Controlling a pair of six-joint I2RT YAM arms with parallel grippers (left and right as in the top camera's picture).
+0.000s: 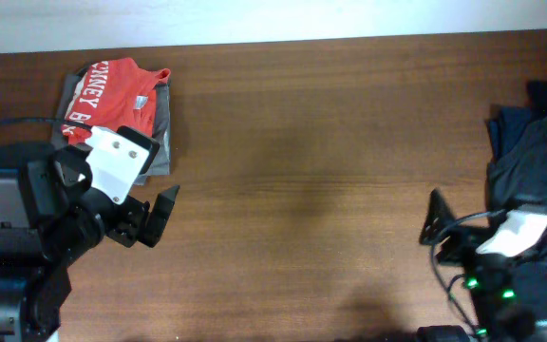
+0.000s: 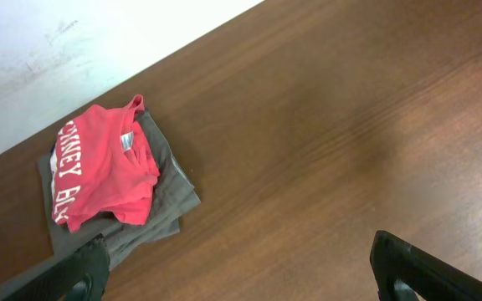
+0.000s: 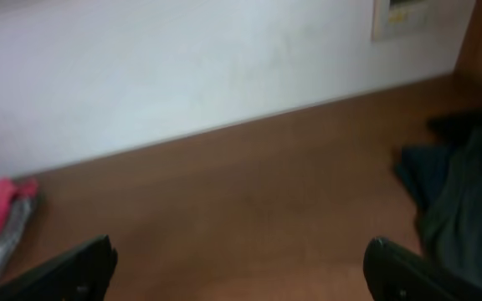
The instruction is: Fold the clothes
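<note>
The orange-red T-shirt (image 1: 112, 90) with white lettering lies folded on top of a folded grey-brown garment (image 1: 163, 133) at the table's far left. Both also show in the left wrist view, the shirt (image 2: 99, 167) on the grey-brown garment (image 2: 167, 196). A loose heap of dark blue-grey garments (image 1: 530, 157) lies at the right edge and also shows in the right wrist view (image 3: 463, 201). My left gripper (image 1: 155, 217) is open and empty, above bare table just in front of the folded stack (image 2: 245, 272). My right gripper (image 1: 435, 228) is open and empty, left of the dark heap (image 3: 241, 272).
The brown wooden table (image 1: 302, 171) runs between the two piles. A white wall (image 3: 182, 67) stands behind its far edge. The arm bases sit at the front left and front right corners.
</note>
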